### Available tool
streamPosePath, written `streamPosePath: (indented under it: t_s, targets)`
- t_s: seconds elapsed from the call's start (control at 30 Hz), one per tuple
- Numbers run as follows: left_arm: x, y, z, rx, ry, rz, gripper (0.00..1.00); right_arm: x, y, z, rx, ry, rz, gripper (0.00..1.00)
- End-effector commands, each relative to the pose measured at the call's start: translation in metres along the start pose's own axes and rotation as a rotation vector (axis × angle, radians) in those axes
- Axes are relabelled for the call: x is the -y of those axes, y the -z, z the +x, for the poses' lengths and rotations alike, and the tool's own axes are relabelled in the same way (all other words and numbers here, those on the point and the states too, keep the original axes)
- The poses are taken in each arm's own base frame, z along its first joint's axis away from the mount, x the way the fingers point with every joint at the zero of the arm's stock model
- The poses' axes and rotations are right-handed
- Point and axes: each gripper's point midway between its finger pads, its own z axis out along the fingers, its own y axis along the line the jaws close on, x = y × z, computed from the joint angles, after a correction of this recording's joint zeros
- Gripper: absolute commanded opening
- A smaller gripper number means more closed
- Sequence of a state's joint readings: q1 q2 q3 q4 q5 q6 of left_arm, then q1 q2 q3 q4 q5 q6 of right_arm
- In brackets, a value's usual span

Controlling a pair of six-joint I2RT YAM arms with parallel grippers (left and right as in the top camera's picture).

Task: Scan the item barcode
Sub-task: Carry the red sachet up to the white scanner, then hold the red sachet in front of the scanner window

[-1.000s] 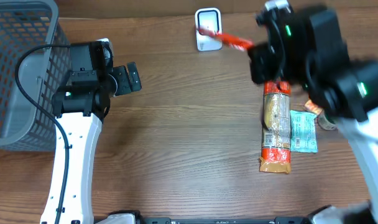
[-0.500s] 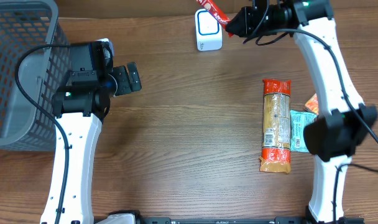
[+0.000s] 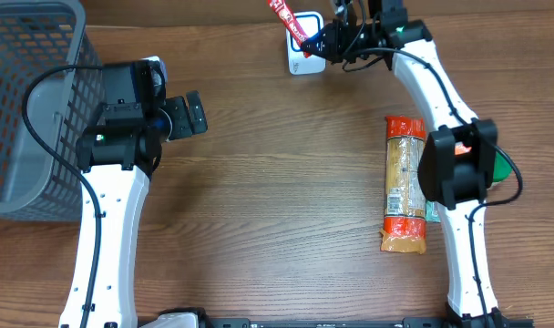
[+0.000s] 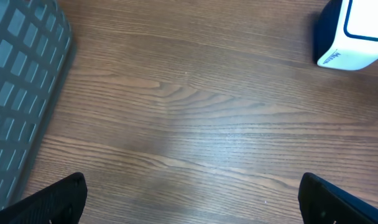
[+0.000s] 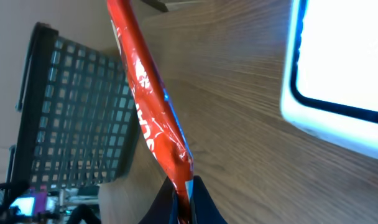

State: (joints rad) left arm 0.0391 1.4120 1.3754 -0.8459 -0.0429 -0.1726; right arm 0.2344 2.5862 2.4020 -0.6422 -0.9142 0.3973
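Overhead, surface: a brown wood-grain table (image 3: 259,200) is filling the view, with a grey mesh basket (image 3: 22,109) sitting at its far left corner.
Overhead, goods: a long pack of crackers (image 3: 405,182) is lying flat on the right side, partly under the right arm.
Overhead, scanner: a small white scanner (image 3: 298,62) is standing at the far edge.
Overhead, packet: the red packet (image 3: 284,16) is hanging in the air over the scanner, slanting up and to the left.
Overhead, right gripper (image 3: 324,41): it is pinching the packet's lower end just beside the scanner.
Overhead, left gripper (image 3: 197,115): it is hovering near the basket, fingers spread wide and holding nothing.
Left wrist, surface: bare wood is lying below, with the basket (image 4: 21,93) at left and the scanner (image 4: 354,34) in the top right corner.
Left wrist, fingers (image 4: 58,199): the two tips are sitting in opposite bottom corners, far apart.
Right wrist, room: a plain beige area is showing beyond the table edge, behind the basket (image 5: 77,118).
Right wrist, packet (image 5: 148,118): it is rising from the dark fingers (image 5: 204,208), which are pressing together on its bottom end.
Right wrist, scanner (image 5: 344,68): its bright face is glowing to the right of the packet, apart from it.
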Motion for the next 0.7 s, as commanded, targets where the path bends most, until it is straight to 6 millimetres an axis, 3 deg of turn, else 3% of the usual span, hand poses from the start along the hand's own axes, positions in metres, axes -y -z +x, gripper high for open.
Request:
streamPosePath:
  t_s: [0.0,0.3,0.67]
  targets:
    - [-0.002,-0.001,-0.002,0.002,-0.013,-0.012,1.00,0.013,-0.006,-0.003,0.007,-0.109,-0.009,0.03]
    - [-0.002,-0.001,-0.002,0.002,-0.013,-0.012,1.00,0.059,-0.006,0.001,0.059,-0.299,0.182,0.03]
    - [-0.002,-0.001,-0.002,0.002,-0.013,-0.012,1.00,0.077,-0.002,0.010,0.060,-0.390,0.269,0.04]
